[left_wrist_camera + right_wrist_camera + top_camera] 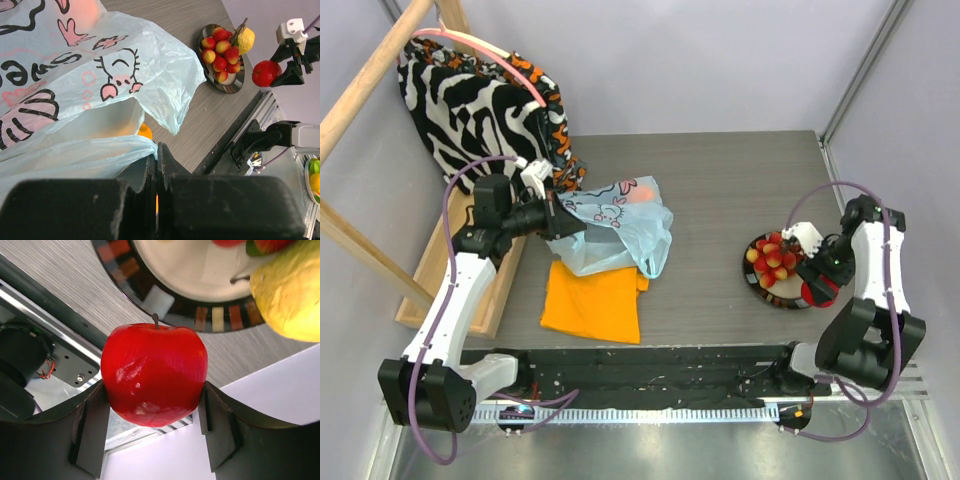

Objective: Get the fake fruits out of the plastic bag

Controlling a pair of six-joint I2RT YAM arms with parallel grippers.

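The pale blue plastic bag (pixel 620 228) with a pink cartoon print lies left of centre. My left gripper (pixel 558 222) is shut on its left edge; the pinched film shows in the left wrist view (pixel 156 155). An orange fruit (pixel 640 192) shows through the bag (pixel 75 100). My right gripper (pixel 817 285) is shut on the red apple (pixel 154 372), held just off the near right rim of the plate (pixel 766 296). Small red-and-yellow fruits (pixel 775 258) and a yellow lemon (pixel 290 295) lie on that plate (pixel 200 290). The grape bunch is hidden.
An orange folded cloth (pixel 592 300) lies in front of the bag. A zebra-striped cloth (pixel 470 100) hangs over a wooden frame (pixel 370 70) at the back left. A wooden board (pixel 440 275) lies along the left. The black rail (pixel 640 360) runs along the near edge.
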